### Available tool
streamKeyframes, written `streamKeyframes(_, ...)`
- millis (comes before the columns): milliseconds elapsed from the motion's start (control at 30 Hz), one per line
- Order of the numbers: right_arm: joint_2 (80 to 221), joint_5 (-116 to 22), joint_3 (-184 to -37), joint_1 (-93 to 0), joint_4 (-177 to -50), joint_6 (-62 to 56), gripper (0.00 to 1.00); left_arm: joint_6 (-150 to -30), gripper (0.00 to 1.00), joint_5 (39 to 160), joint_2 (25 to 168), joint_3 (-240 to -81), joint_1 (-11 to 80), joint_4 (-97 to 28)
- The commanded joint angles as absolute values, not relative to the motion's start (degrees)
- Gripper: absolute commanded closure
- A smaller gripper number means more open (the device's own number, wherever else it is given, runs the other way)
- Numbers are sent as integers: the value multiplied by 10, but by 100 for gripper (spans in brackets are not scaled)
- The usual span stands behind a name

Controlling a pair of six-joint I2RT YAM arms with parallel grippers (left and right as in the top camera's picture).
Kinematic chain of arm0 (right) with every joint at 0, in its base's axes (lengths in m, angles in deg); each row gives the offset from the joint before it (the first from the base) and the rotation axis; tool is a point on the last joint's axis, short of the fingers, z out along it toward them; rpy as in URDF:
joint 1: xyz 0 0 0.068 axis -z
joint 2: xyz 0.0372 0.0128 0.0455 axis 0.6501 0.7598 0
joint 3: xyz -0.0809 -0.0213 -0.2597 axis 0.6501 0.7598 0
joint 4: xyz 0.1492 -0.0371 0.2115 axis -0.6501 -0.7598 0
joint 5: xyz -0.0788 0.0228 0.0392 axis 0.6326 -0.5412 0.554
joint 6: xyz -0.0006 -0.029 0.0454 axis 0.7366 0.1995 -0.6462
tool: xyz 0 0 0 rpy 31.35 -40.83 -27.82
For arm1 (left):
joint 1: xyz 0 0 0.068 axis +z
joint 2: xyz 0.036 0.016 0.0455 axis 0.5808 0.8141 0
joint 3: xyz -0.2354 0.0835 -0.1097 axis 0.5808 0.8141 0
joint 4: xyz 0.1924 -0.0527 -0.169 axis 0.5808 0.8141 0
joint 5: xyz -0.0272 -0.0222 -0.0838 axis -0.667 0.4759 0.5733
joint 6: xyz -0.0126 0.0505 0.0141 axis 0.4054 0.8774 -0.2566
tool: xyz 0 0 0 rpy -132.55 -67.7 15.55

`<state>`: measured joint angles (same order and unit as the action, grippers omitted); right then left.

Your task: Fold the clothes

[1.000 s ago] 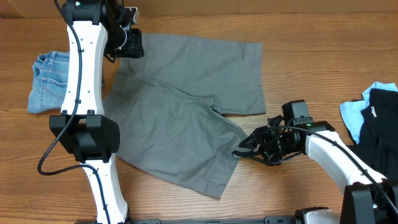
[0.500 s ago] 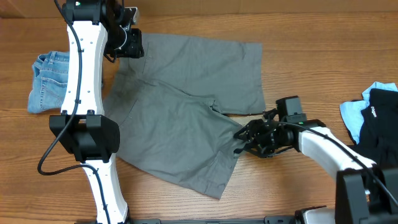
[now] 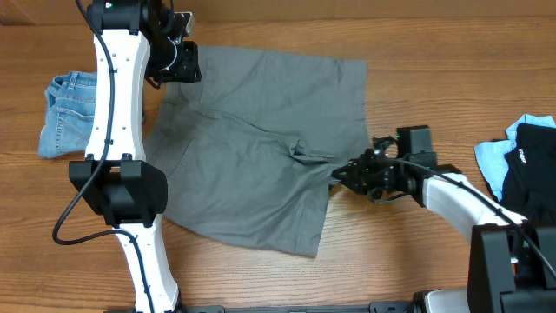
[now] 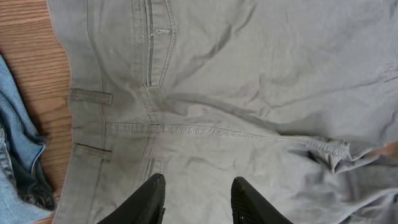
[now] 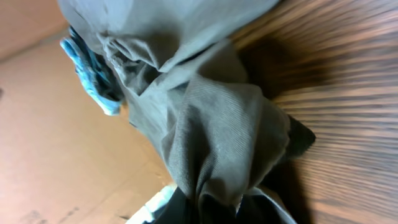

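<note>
The clothes, a large pair of grey shorts (image 3: 252, 139), lie spread on the wooden table with the waistband at the left. My right gripper (image 3: 341, 173) is shut on the hem corner of the near leg, at the garment's right edge. In the right wrist view the grey fabric (image 5: 211, 124) bunches into the closed jaws of the right gripper (image 5: 214, 208) and hangs lifted off the wood. My left gripper (image 3: 178, 59) hovers over the waistband at the far left. Seen from the left wrist, the left gripper (image 4: 198, 202) is open above the fly seam (image 4: 149, 50), holding nothing.
Blue denim shorts (image 3: 65, 113) lie left of the grey pair, close to the waistband edge (image 4: 15, 155). A black and light-blue pile (image 3: 521, 161) sits at the right edge. The left arm's white links (image 3: 117, 130) stand over the garment's left side.
My right gripper moved away to the near leg's hem, closed on it and drew the corner up towards the crotch. The left arm stayed still.
</note>
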<state>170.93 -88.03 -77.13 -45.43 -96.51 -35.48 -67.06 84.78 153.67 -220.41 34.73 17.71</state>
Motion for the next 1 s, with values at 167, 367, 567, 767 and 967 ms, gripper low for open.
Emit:
streamKeyframes(167,1703,-1011,-782,-344,-1017,-252,96,-661,61,847,1525,-2216,342,179)
streamKeyframes(367,1703,-1001,-782,-332,-1012,-236,90,-661,50,852,1525,-2216,342,225)
streamKeyframes(567,1703,-928,-781,-369,-1012,-240,92,-661,53,924,1524,-2174,338,277)
streamKeyframes(767,1703,-800,-781,-429,-978,-257,64,-638,57,936,1525,-2030,307,259)
streamKeyframes(967,1703,-711,-781,-467,-946,-258,56,-627,59,936,1525,-1870,283,205)
